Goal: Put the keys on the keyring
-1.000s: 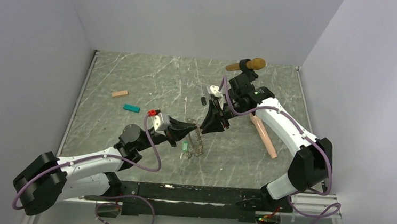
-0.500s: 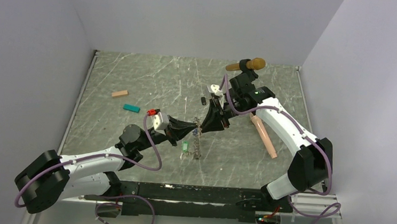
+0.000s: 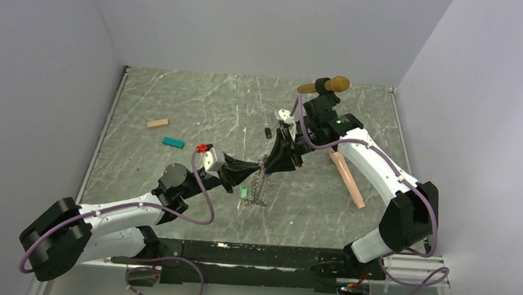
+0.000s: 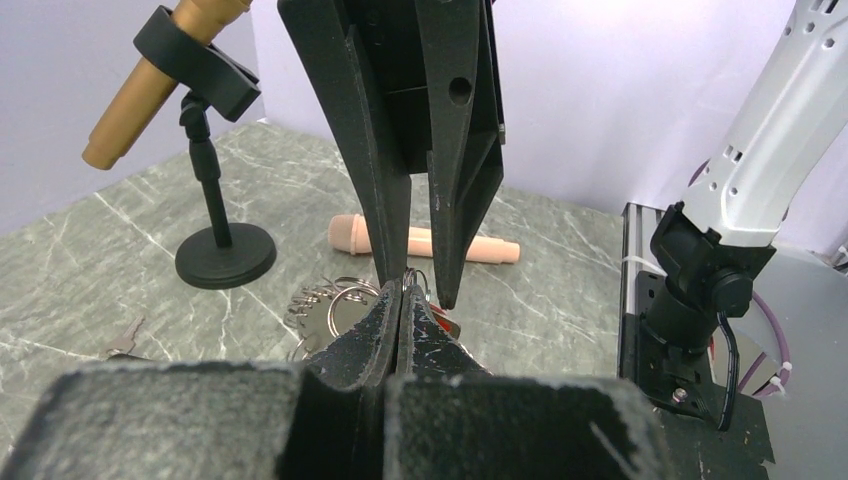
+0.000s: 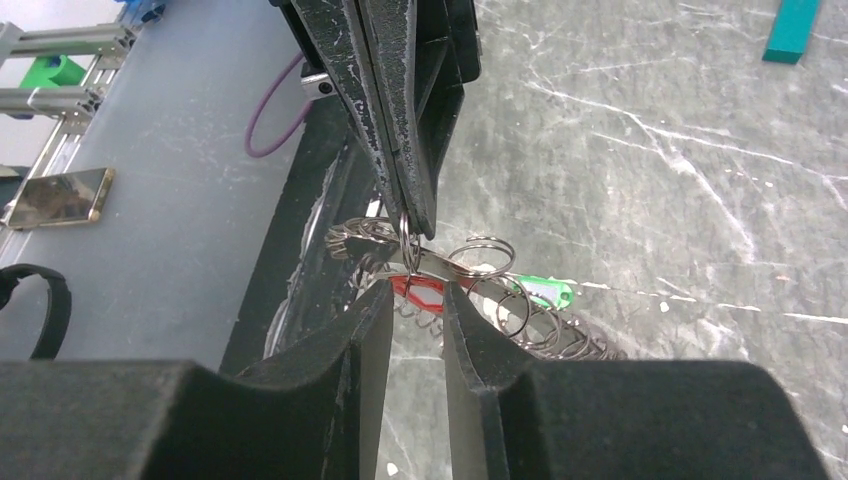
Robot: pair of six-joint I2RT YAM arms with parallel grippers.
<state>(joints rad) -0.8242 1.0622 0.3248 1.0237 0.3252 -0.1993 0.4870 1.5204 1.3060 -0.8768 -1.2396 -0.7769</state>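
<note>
The keyring (image 5: 555, 335) is a thin, light, floppy chain. It hangs above the desk (image 3: 177, 106) from the clenched left pincer (image 5: 410, 222). The red-tag key (image 5: 418, 292) sits between the right pincer (image 4: 420, 292) fingers; gripped or loose, I cannot tell. Its flat tag looks easiest to pinch.

The left gripper (image 5: 410, 215) hung from the top centre of the frame, its jaws pressed together on a small wire ring of the keyring (image 5: 555, 330). The keyring's linked rings trailed toward the lower right over the marble table (image 5: 650, 200). At the bottom centre the right gripper (image 5: 417, 300) pointed up at that pinched ring, its fingers parted by a narrow gap. A red tag (image 5: 412, 290) showed in the gap; whether the fingers touched it could not be told. A green tag (image 5: 540, 292) lay just to the right among the rings. A teal block (image 5: 795, 30) sat in the upper right corner. At the left edge lay a flat gold slab (image 5: 55, 197), with a purple cable (image 5: 270, 110) above it.
</note>
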